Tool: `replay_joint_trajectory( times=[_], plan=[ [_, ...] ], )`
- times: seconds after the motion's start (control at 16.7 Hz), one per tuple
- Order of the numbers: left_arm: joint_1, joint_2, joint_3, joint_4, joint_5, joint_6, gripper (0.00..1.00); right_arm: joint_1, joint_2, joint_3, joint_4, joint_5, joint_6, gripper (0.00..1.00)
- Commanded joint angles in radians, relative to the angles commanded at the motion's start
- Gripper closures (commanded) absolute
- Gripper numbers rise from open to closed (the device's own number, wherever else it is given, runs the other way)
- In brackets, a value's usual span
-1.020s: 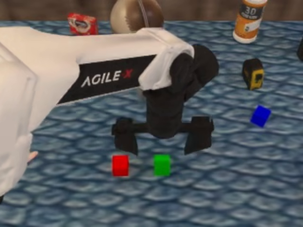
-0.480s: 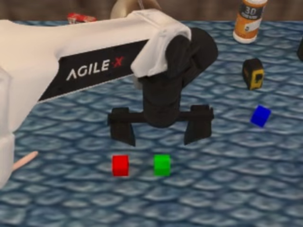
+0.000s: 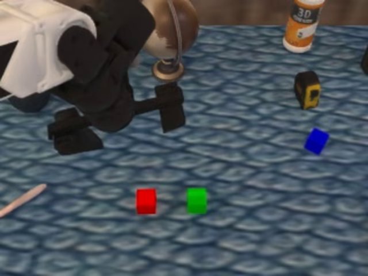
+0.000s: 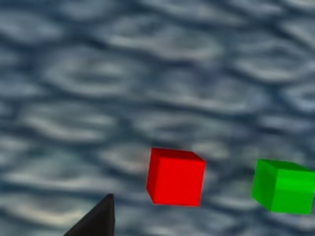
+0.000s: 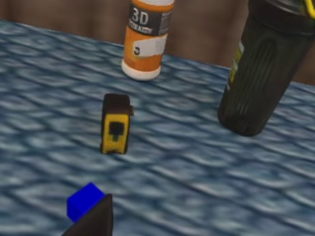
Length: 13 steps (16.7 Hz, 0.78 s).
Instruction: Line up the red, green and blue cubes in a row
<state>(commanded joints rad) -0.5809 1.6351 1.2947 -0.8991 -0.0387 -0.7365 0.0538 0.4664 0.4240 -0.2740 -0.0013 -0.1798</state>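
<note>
Overhead, my left gripper (image 3: 118,123) hangs above the table with its fingers spread wide and nothing between them; the red cube (image 3: 146,201) and green cube (image 3: 196,200) sit side by side below it and toward the near edge, a small gap between them, while the blue cube (image 3: 317,141) lies well apart, far off to the right of my claw. Near the blue cube stands a black and yellow tape measure (image 3: 307,89), and beyond that an orange bottle (image 3: 303,24) whose dark band reads "3D". A brown globe (image 3: 172,23) sits just behind my claw, and a pale stick (image 3: 23,200) lies off to its left. From my left wrist, red (image 4: 175,177) and green (image 4: 284,186) rest squarely on the cloth beneath me, apart from my one visible fingertip. From my right wrist, the blue cube (image 5: 84,201) lies just ahead of that arm's fingertip, with the tape measure (image 5: 116,124), the "3D" bottle (image 5: 147,37) and a dark flask (image 5: 266,64) farther on; I cannot tell how my right gripper's fingers stand. I judge two cubes placed and blue remaining: the next move calls for the right arm to descend over blue, pinch it, and set it beside green in line.
</note>
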Motion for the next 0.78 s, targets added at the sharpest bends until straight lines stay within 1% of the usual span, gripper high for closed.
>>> replay_joint_trajectory(
  times=[0.3,0.6,0.78],
  plan=[
    [0.206,-0.521,-0.423,0.255,0.000,0.149,0.00,0.050,0.573,0.421,-0.279,0.003,-0.178,0.00],
    [0.402,-1.045,-0.858,0.522,0.009,0.368,0.00,0.100,1.107,0.821,-0.559,0.004,-0.353,0.00],
    [0.489,-1.293,-1.055,0.663,0.018,0.502,0.00,0.125,1.358,1.030,-0.696,0.004,-0.441,0.00]
  ],
)
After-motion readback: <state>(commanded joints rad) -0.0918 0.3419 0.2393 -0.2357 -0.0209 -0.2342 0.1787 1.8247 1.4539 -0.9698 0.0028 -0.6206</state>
